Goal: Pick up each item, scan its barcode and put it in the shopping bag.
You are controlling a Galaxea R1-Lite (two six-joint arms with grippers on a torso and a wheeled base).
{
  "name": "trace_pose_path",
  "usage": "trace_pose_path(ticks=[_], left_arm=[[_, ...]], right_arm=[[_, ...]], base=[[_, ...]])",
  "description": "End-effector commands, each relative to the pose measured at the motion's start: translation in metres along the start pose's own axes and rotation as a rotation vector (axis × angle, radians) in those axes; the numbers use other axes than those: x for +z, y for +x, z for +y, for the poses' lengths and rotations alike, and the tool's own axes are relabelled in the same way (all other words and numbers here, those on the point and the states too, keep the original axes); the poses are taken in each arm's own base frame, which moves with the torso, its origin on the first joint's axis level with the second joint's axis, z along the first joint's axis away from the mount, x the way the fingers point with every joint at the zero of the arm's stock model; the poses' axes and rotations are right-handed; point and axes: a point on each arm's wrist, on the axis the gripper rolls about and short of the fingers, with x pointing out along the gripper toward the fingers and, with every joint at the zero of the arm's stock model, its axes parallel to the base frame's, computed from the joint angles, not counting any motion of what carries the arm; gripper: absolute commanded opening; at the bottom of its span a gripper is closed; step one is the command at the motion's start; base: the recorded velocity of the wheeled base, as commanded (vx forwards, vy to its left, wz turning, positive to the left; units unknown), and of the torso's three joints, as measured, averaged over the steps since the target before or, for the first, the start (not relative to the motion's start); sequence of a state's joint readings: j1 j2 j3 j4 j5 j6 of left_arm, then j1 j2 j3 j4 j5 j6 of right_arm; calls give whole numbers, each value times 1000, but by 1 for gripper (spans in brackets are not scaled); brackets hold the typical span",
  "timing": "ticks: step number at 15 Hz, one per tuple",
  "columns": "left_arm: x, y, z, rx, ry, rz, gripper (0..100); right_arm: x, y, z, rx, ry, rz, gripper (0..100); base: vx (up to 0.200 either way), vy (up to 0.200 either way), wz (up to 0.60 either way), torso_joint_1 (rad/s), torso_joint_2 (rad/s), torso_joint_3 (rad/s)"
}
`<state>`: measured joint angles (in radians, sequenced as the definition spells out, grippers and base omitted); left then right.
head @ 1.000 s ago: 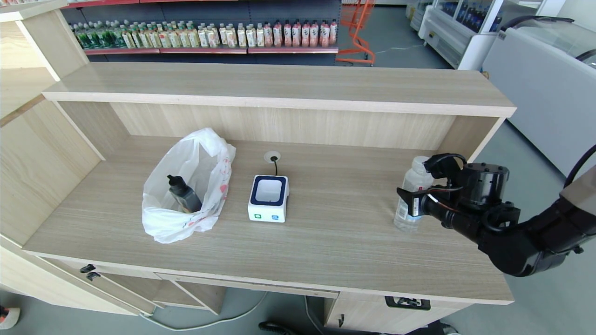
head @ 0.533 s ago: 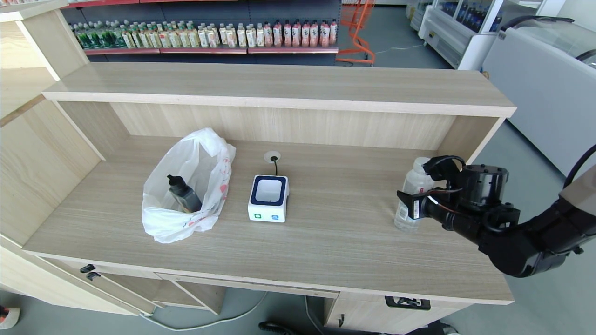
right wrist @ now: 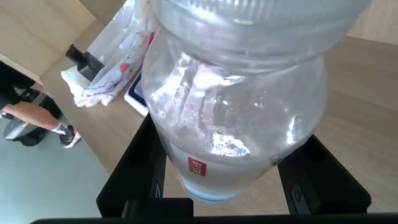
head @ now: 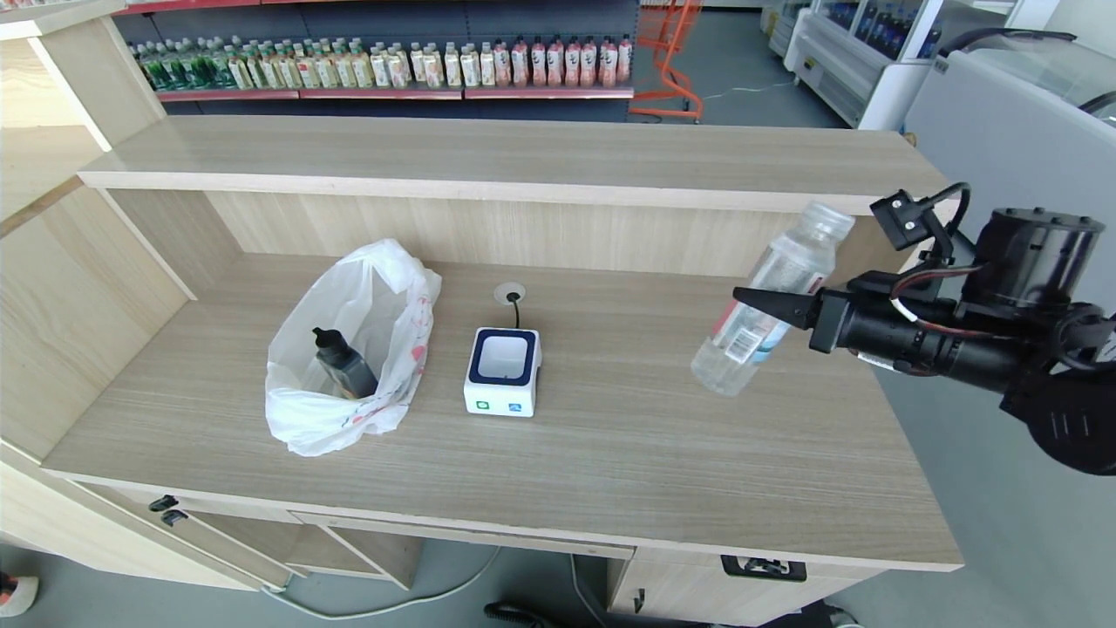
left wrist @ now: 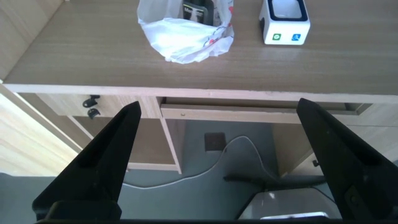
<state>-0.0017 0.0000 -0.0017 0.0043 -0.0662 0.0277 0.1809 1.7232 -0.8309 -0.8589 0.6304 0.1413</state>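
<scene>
A clear plastic water bottle (head: 767, 292) hangs tilted above the right side of the wooden counter (head: 610, 436), its cap leaning up and to the right. My right gripper (head: 776, 307) is shut on the bottle's middle; in the right wrist view the bottle (right wrist: 236, 106) sits between the black fingers (right wrist: 140, 177). The white scanner (head: 504, 371) stands mid-counter. Left of it the white shopping bag (head: 353, 349) stands open with a dark bottle (head: 344, 365) inside. My left gripper (left wrist: 217, 168) is open, higher than the counter top, in front of the counter's front edge, with nothing between its fingers.
A raised shelf (head: 523, 161) runs over the back of the counter, with side walls at both ends. The scanner's cable enters a grommet (head: 509, 294) behind it. Bare counter lies between scanner and held bottle. Drawer handles (left wrist: 93, 106) sit under the front edge.
My right gripper has lifted the water bottle off the counter and tilted it, carrying it up and slightly left. Bag and scanner have not moved.
</scene>
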Motion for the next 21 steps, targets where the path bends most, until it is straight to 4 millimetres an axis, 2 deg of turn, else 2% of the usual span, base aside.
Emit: trace_pose_path(ticks=[1, 5, 12, 15, 21], left_arm=[[0, 0, 0, 0, 0, 2, 100], [0, 0, 0, 0, 0, 1, 100], [0, 0, 0, 0, 0, 2, 100], [0, 0, 0, 0, 0, 1, 100], [0, 0, 0, 0, 0, 2, 100]], right_arm=[[16, -23, 34, 103, -17, -32, 0], [-10, -23, 73, 231, 21, 51, 0], [-22, -23, 106, 376, 71, 149, 0], [-35, -26, 111, 381, 97, 201, 0], [-32, -23, 122, 415, 191, 245, 0]], base=[[0, 0, 0, 0, 0, 0], [0, 0, 0, 0, 0, 0], [0, 0, 0, 0, 0, 0], [0, 0, 0, 0, 0, 0], [0, 0, 0, 0, 0, 0]])
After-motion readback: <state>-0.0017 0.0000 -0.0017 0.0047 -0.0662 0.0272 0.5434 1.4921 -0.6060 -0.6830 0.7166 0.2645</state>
